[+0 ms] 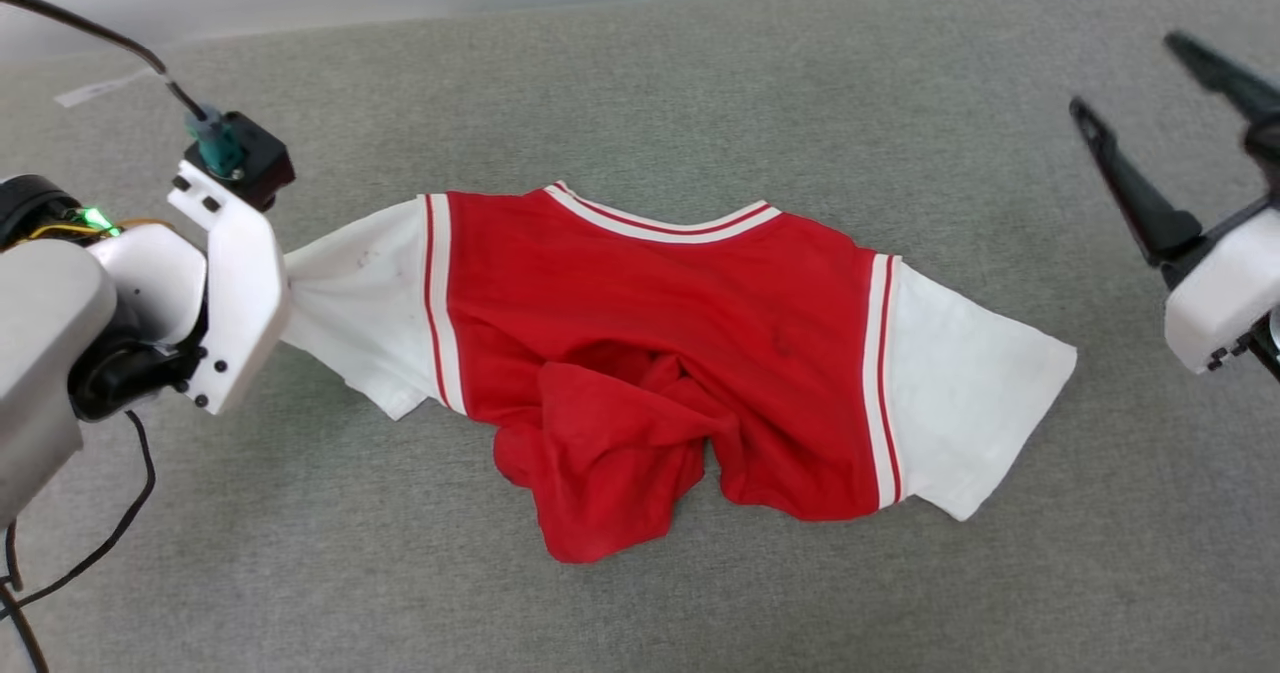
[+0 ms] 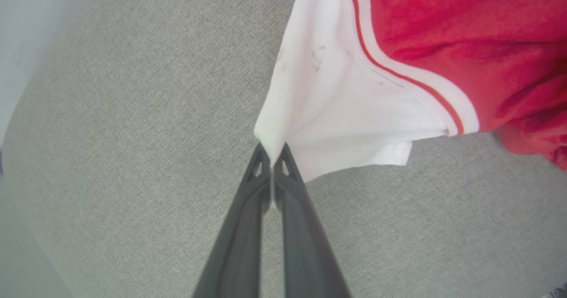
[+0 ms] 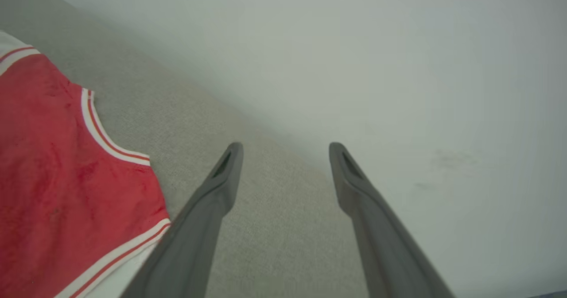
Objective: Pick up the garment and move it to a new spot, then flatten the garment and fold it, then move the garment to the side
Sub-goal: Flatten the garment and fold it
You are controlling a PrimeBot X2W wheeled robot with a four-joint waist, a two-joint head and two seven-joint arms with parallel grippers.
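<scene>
Closest to the head camera is the robot's pale left arm [image 1: 50, 353], down at 8 o'clock.

Biggest of all is the grey cloth top [image 1: 640, 83] that everything lies on. Next comes the shirt [image 1: 640, 293], which lies in the middle of it. It is red, with white sleeves and striped edges. Its neck [image 1: 660, 223] points to 12 o'clock. Its bottom part [image 1: 600, 473] is bunched up in a lump at 6 o'clock, so the shirt is not flat. No print shows on the side that faces up.

At 2 o'clock is the right gripper [image 1: 1128, 75]. Its two fingers stand wide apart with nothing between them.

At 9 o'clock the left gripper [image 2: 271, 152] is squeezed tight on the tip of the left sleeve [image 1: 350, 303]. White cloth is pinched between its fingertips, and the sleeve is pulled to a point there. The right sleeve [image 1: 970, 393] lies flat at 3 o'clock.

I think this is the first step, picking the shirt up. The next move calls for a lift with a firm hold, because the pinch is only on a small corner and could slip. The right gripper likely needs to come down and pinch the right sleeve too, so the shirt hangs evenly.
</scene>
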